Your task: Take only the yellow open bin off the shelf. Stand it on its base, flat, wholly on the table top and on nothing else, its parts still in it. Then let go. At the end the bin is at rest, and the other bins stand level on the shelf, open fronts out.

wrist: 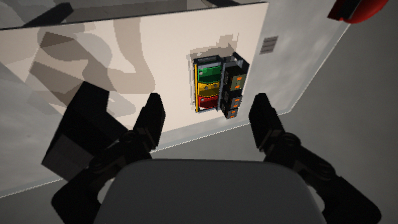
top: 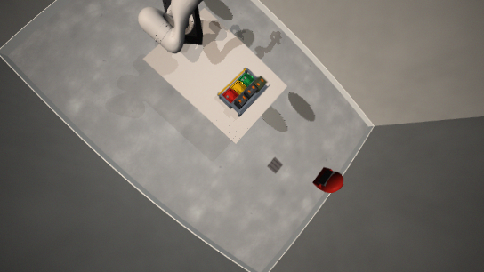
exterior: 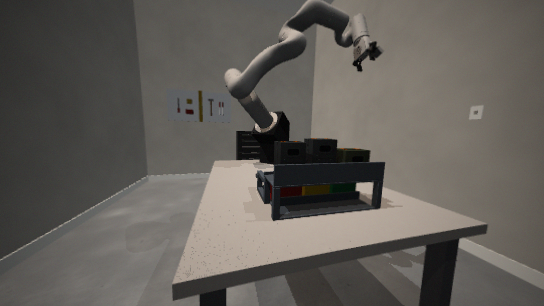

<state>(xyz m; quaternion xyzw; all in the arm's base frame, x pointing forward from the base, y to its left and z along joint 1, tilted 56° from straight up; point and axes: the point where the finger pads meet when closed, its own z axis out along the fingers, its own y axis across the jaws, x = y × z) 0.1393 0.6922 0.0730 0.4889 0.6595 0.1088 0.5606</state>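
Note:
The yellow open bin (top: 239,87) sits in the middle of the shelf's lower row, between a red bin (top: 229,95) and a green bin (top: 246,80). In the side view the yellow bin (exterior: 316,190) shows under the dark shelf frame (exterior: 325,187). In the wrist view it (wrist: 208,89) lies far below. My gripper (exterior: 366,56) is open and empty, high in the air above and behind the shelf. Its two fingers stand wide apart in the wrist view.
Three dark bins (exterior: 320,150) with orange parts stand on the shelf's upper level. The shelf stands on a pale table (exterior: 320,225) near its far right part. A red object (top: 329,180) and a floor grate (top: 275,164) lie on the floor.

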